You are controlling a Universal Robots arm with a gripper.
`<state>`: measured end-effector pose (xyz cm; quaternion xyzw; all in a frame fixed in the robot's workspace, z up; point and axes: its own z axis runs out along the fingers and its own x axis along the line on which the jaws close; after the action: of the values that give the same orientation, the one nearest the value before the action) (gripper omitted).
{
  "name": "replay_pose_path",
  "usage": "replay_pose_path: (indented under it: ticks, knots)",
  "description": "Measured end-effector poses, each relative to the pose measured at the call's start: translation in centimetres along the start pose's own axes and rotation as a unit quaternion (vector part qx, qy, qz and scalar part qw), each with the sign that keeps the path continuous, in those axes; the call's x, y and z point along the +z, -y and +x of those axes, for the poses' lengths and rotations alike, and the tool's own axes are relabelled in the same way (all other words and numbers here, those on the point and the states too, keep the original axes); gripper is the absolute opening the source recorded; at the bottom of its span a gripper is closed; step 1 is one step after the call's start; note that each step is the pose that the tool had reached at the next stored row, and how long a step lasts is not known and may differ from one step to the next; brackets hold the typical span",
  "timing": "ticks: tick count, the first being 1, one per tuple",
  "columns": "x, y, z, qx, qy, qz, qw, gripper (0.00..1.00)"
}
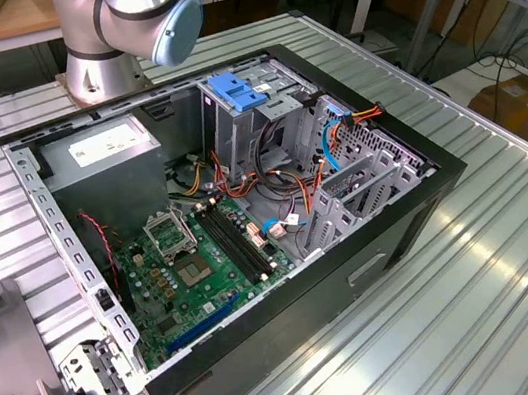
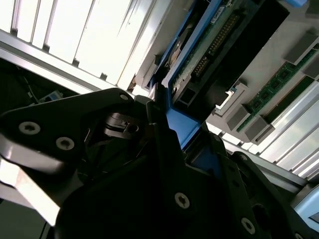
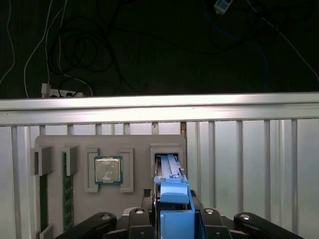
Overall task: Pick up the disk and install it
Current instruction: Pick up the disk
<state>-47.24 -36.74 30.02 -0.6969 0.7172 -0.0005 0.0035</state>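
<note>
The disk (image 3: 173,196), dark body in a bright blue frame, stands on edge in a grey tray (image 3: 55,144) slot near the worktop (image 3: 249,164) edge. The hand (image 3: 174,221) straddles it, clamped on its frame.

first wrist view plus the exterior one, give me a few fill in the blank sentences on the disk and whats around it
In the first wrist view, the plastic carrier frame of the disk is ____. The disk stands on edge in the grey tray, beside a ____-shaped processor chip. The gripper is nearest to the ____. In the exterior view, the computer case shows a ____ motherboard.
Missing words: blue; square; disk; green.
</note>
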Motion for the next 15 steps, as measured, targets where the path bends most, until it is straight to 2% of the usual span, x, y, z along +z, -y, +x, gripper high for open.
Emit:
replay_pose_path:
  ticks: [15]
  knots:
    - [-1.32, 0.01, -0.01, 0.000, 0.0000, 0.0000, 1.00000, 0.37]
